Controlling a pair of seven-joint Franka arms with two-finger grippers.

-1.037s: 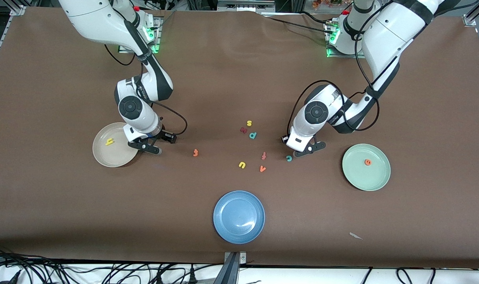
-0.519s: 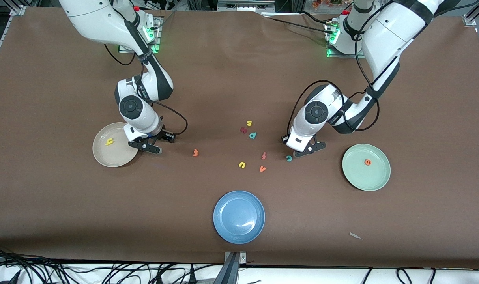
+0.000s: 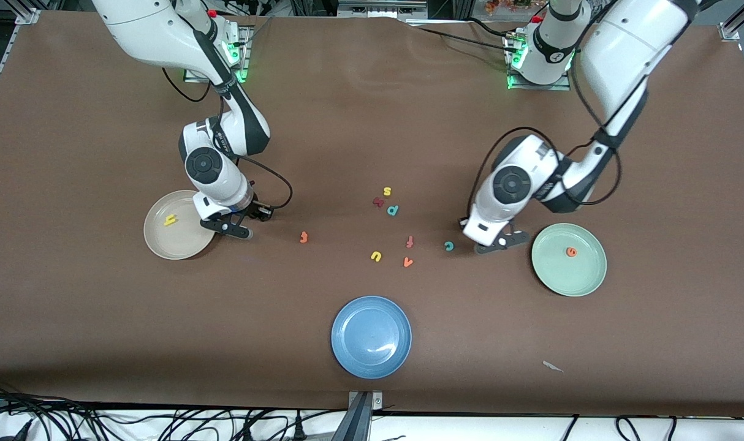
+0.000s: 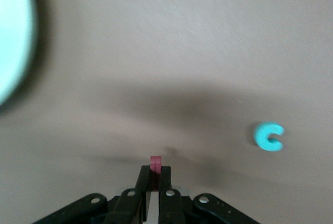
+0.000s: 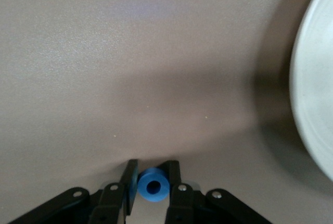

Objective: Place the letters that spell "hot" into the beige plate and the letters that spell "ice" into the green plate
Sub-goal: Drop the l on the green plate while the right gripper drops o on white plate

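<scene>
Fingers of left gripper pinch dark red i beside green plate; right gripper fingers pinch blue o beside beige plate.

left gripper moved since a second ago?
Yes. The left gripper, jaws shut on the dark red i, has shifted from beside the teal c toward the green plate.

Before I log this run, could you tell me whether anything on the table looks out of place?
Only a small pale scrap lying on the brown table toward the left arm's end, nearer the front camera than the green plate. It is no letter.
</scene>
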